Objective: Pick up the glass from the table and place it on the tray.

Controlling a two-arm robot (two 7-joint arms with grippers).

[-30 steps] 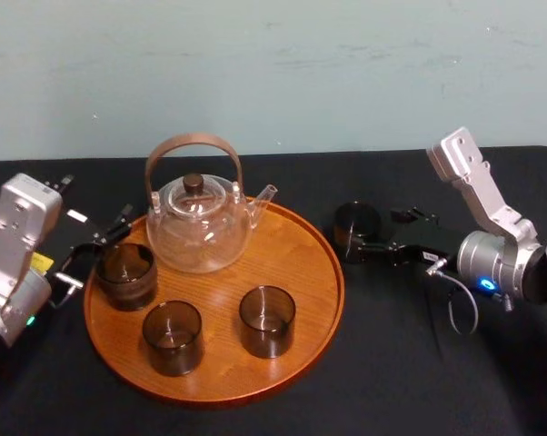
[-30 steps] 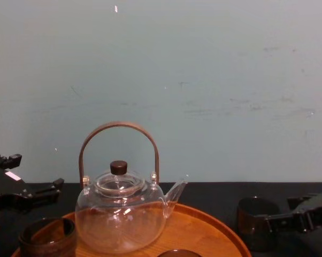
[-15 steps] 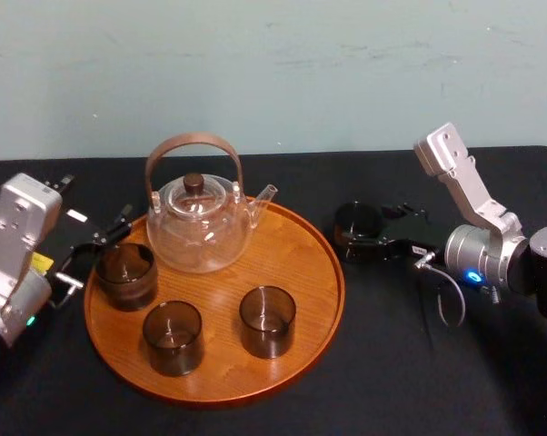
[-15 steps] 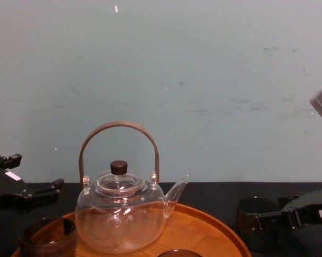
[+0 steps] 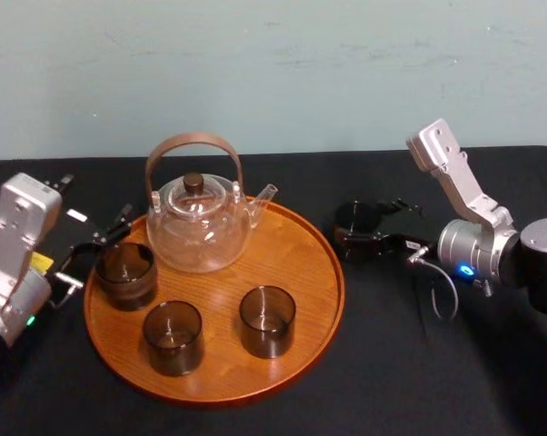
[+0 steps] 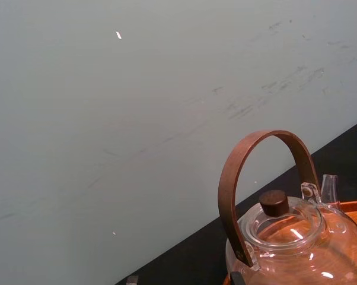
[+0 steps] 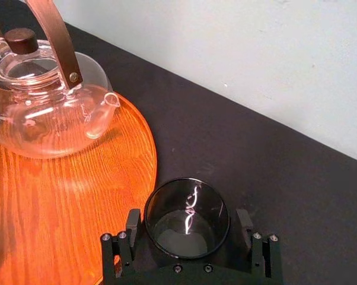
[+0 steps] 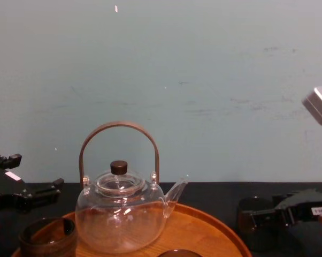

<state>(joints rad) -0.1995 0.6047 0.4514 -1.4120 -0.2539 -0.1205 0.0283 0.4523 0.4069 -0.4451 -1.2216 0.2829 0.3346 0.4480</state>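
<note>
— While the right hand [image 7: 188,221] is at the glass [image 5: 356,222], where does the glass stand?
— Upright on the black surface [image 5: 392,363], just beside the tray [image 5: 296,263], outside its right rim; not on the wood
— State of that hand?
— Open, not yet gripping. Its fingers [image 7: 133,224] flank the glass wall, one on each side. The right wrist view shows a thin gap at each, and the glass base rests on the surface
— Tray contents?
— Glass teapot [image 5: 199,223] at the far side, brown hoop handle upright, spout pointing toward the right hand. Three more dark tumblers: left-rim tumbler [image 5: 126,273], near-left tumbler [image 5: 173,336], near-right tumbler [image 5: 267,320]. All upright, apart from one another
— Left hand?
— Left hand [image 5: 95,251] is raised at the tray's left edge, just beside the left-rim tumbler, fingers spread, gripping nothing
</note>
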